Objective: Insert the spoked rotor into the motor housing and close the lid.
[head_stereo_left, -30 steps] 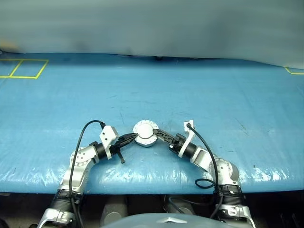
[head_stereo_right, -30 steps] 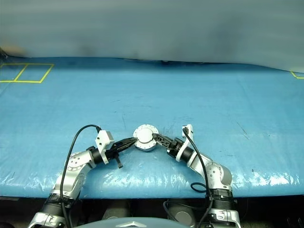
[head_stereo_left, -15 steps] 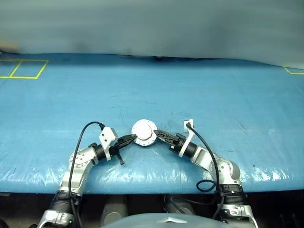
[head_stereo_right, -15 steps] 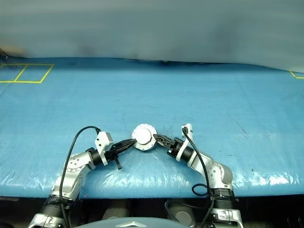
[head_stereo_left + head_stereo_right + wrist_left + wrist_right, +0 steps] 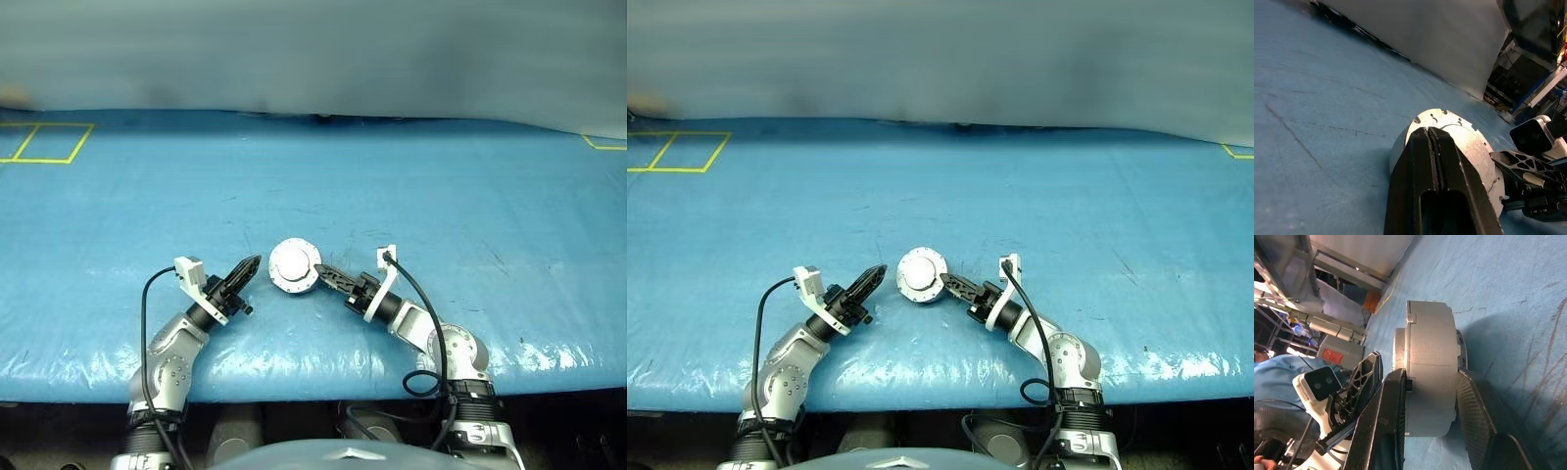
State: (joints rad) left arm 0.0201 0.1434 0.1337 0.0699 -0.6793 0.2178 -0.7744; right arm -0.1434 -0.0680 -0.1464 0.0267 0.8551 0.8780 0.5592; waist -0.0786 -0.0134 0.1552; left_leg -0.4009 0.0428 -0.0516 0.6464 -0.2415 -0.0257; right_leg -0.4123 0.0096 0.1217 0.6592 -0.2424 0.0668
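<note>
The motor housing, a short silver round can, sits near the front of the blue table with the plain grey lid lying flat on top of it. The spoked rotor is hidden. My right gripper reaches in from the right and is shut on the motor housing, one finger against the lid side and the other finger against the base. My left gripper is shut and holds nothing, a short gap to the left of the housing, pointing at it.
A blue tarp covers the table, whose front edge runs beneath both arms. Yellow tape squares mark the far left, and another yellow mark the far right. A person's blue sleeve shows beyond the table.
My left gripper has pulled back to the left off the housing and rolled over. My right gripper's fingers have closed in on the housing.
</note>
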